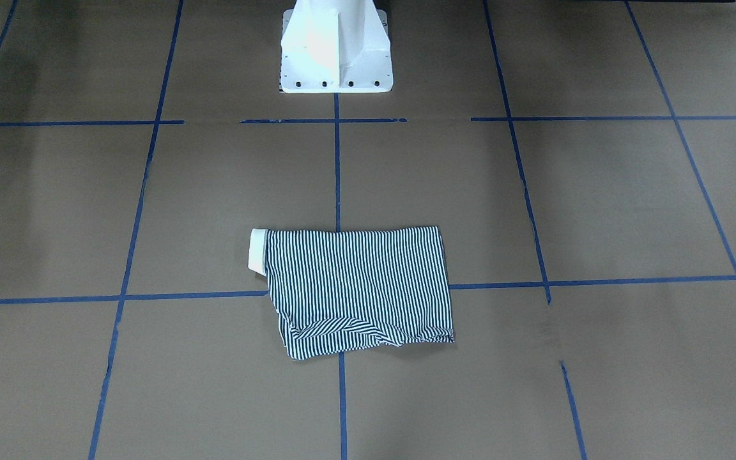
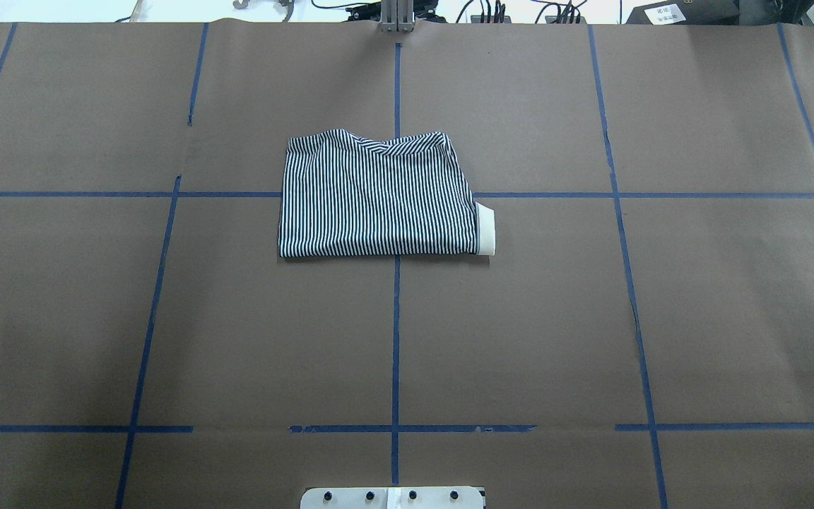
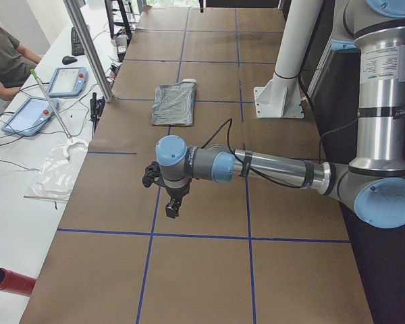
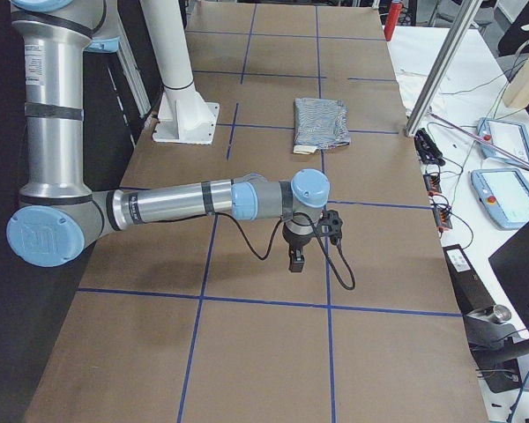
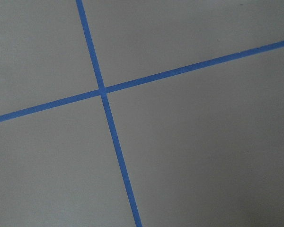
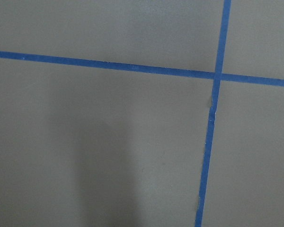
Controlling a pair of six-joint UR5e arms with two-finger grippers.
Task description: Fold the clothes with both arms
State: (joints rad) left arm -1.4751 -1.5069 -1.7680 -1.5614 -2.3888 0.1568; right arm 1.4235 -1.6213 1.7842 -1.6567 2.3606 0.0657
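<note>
Polo shirt (image 1: 358,287) noted folded into a rough rectangle, laid flat on the brown-covered table (image 1: 598,204) across the centre blue tape line (image 1: 337,166). Cream collar (image 1: 257,250) is turned toward the robot's right. No chest logo or writing is exposed. Left gripper (image 3: 172,204) and right gripper (image 4: 296,258) are hung above bare table, well apart from the shirt; whether their fingers are parted cannot be told. A white printed label (image 3: 381,64) is seen on the left arm (image 3: 277,169), its text too small to read.
</note>
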